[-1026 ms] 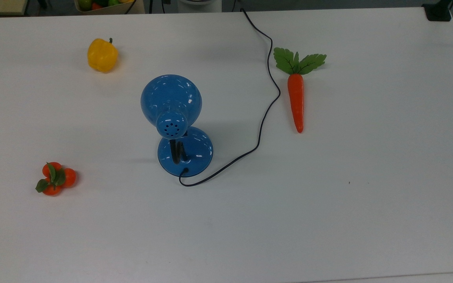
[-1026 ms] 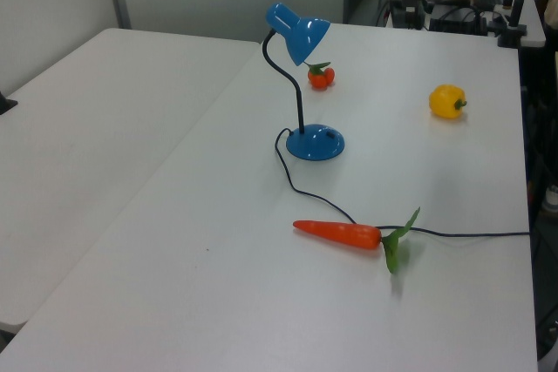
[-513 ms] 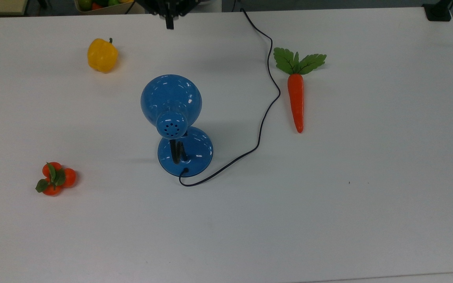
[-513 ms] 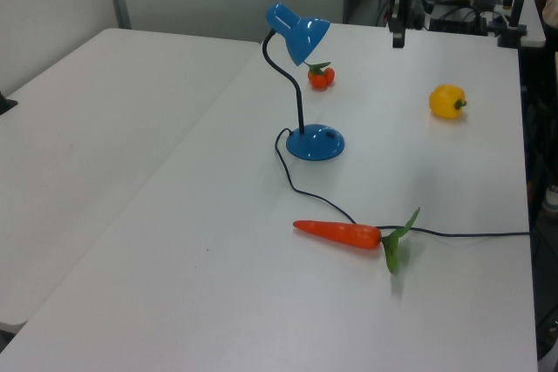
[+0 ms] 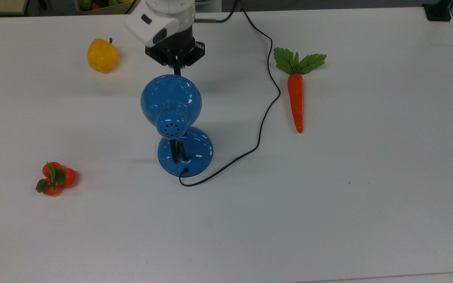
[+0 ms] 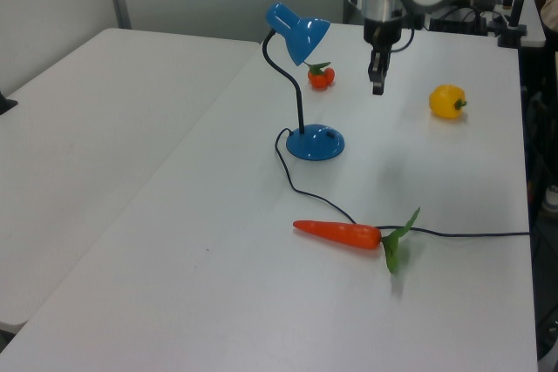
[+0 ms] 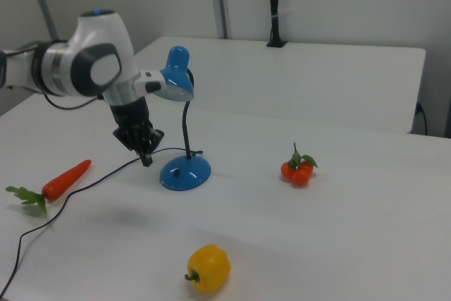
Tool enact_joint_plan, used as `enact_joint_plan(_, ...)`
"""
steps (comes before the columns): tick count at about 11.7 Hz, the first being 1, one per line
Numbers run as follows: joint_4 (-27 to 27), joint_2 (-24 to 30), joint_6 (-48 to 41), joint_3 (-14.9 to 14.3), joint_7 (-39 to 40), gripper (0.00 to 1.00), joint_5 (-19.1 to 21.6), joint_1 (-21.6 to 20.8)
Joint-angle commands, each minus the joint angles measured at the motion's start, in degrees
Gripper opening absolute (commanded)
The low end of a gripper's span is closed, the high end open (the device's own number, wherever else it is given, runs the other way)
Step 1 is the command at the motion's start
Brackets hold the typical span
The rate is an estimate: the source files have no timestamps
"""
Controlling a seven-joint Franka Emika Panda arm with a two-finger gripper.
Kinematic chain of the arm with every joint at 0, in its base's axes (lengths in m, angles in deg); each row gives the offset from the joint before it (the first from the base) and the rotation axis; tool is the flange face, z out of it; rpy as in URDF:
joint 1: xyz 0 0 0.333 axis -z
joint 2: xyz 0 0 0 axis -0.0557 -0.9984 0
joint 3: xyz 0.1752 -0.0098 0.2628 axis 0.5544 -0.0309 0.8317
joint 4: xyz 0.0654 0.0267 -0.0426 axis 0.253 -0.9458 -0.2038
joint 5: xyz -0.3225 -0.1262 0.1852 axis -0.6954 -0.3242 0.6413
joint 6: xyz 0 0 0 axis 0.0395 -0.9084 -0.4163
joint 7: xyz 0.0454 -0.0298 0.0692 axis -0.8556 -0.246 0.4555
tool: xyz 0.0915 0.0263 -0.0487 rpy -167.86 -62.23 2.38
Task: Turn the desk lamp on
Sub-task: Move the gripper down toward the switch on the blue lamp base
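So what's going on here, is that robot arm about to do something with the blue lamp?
It looks that way. The white robot arm's gripper hangs above the table, fingers together and holding nothing, close to the blue desk lamp but not touching it. The lamp stands upright and appears unlit, its black cord trailing off across the table. Scattered around it lie a yellow pepper, a carrot and a cluster of small tomatoes, all untouched.

One lamp [image 5: 171, 103]; one carrot [image 5: 296, 98]; one pepper [image 5: 102, 55]
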Motion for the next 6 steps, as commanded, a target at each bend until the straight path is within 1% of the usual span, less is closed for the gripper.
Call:
enact_joint_plan(1, -2.78, -3.2, 8.06, -0.13, -0.98, 0.0, 0.81, 0.0)
enact_joint_plan(6, -3.49, -8.84, 19.22, 0.14, -1.15, 0.0, 0.81, 0.0)
